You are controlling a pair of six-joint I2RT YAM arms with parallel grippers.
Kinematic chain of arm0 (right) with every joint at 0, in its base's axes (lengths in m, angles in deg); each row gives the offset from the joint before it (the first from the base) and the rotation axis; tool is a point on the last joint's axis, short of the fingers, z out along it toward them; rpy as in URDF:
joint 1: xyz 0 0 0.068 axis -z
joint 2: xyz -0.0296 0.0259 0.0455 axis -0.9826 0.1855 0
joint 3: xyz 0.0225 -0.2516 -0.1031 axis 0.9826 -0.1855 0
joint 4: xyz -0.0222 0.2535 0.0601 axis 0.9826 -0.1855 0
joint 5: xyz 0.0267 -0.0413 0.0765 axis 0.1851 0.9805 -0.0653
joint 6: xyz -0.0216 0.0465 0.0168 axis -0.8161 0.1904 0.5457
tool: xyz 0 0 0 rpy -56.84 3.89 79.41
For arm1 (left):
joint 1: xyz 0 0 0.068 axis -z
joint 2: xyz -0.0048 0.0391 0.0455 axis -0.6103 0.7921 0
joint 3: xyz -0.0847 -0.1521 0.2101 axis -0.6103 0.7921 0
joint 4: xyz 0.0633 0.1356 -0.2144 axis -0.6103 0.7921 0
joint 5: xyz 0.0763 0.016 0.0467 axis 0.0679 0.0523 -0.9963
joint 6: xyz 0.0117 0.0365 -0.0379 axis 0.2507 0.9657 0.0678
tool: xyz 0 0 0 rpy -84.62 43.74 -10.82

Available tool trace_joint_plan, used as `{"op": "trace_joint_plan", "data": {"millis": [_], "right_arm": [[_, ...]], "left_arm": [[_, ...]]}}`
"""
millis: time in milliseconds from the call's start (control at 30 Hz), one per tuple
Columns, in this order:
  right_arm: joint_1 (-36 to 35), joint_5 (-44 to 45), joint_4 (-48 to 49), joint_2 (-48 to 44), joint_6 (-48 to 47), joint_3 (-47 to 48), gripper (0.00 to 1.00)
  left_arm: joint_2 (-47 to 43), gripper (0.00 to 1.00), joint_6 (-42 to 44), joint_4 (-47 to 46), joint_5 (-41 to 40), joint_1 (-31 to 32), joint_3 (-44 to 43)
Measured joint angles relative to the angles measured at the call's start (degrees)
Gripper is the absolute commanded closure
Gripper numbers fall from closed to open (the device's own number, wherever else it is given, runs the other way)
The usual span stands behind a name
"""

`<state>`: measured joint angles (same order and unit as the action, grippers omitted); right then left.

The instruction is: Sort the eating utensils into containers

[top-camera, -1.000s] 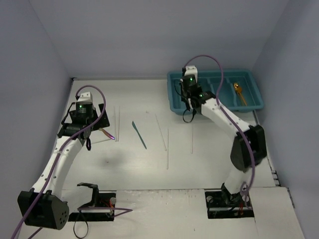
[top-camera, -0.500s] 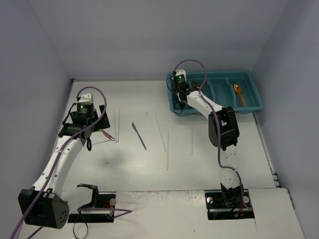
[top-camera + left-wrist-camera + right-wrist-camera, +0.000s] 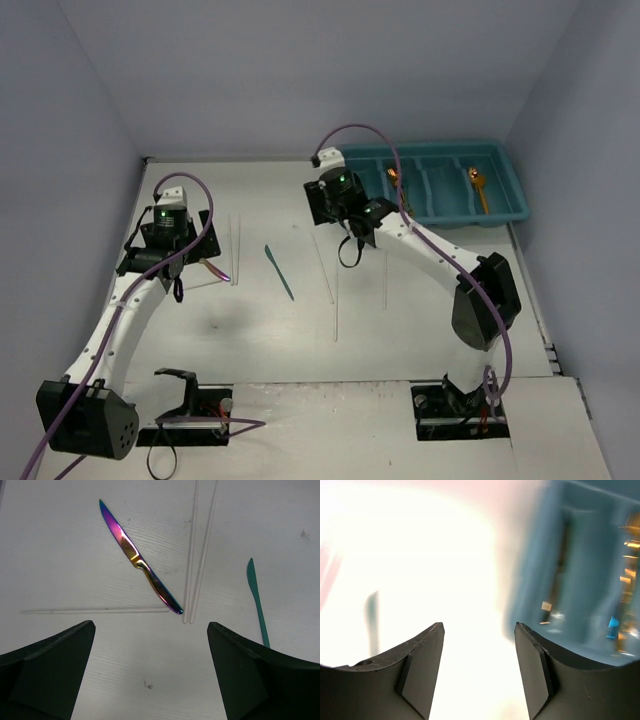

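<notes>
Overhead view of a white worktop [image 3: 260,340] boxed in by pale blue walls [image 3: 300,70]. A teal cutlery tray [image 3: 465,217] sits at the far right corner. A gold spoon [image 3: 478,186] lies in one of its right-hand compartments and a copper-coloured utensil [image 3: 393,178] in one further left. A teal knife [image 3: 279,270] and thin white chopsticks [image 3: 336,300] lie scattered mid-worktop, well apart from the tray. The right arm [image 3: 430,245] reaches to a spot just left of the tray, and the left arm [image 3: 125,310] reaches to the far left. A purple cable [image 3: 350,128] loops over the right arm.

Only the left wrist view shows an iridescent purple knife [image 3: 137,560] in detail. It lies diagonally, its handle end just beside the ends of two parallel chopsticks [image 3: 200,550]. The left arm's fingers [image 3: 50,675] stand wide apart, holding nothing.

The right wrist view is blurred and glaring. The right arm's fingers [image 3: 422,675] are apart with nothing between them, and the tray is a teal smear on the right.
</notes>
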<state>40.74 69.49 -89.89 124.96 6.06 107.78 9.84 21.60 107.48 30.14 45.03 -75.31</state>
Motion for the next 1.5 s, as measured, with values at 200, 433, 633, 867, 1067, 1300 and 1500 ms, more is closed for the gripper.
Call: {"op": "trace_joint_plan", "data": {"millis": [200,433,633,867,1067,1300,1500], "right_arm": [[-11.5,-1.5,0.9,-0.9,4.2,-7.8,0.44],[-16.6,-3.8,0.8,8.8,9.2,-9.3,0.45],[-17.9,-3.4,1.3,14.7,13.2,-7.5,0.48],[-17.8,-1.3,2.6,17.4,15.0,-4.7,0.74],[-17.7,-1.0,3.4,18.9,14.6,-2.8,1.00],[-17.4,-0.5,1.2,19.5,10.3,0.9,1.00],[-13.2,3.0,-0.2,14.2,4.5,5.7,1.00]], "left_arm": [[-1.2,0.06,0.0,0.0,-0.3,0.0,0.0],[-2.0,0.06,-0.1,0.0,-1.1,0.0,0.0],[-4.1,0.06,-0.5,0.1,-4.4,0.0,0.0],[-5.7,0.06,-1.1,0.1,-6.4,0.0,0.0],[-5.5,0.06,-1.3,0.1,-6.5,0.0,0.0],[-4.6,0.06,-1.5,0.1,-6.5,0.0,0.0],[-3.1,0.06,-1.7,0.2,-6.5,0.0,0.0]]}}
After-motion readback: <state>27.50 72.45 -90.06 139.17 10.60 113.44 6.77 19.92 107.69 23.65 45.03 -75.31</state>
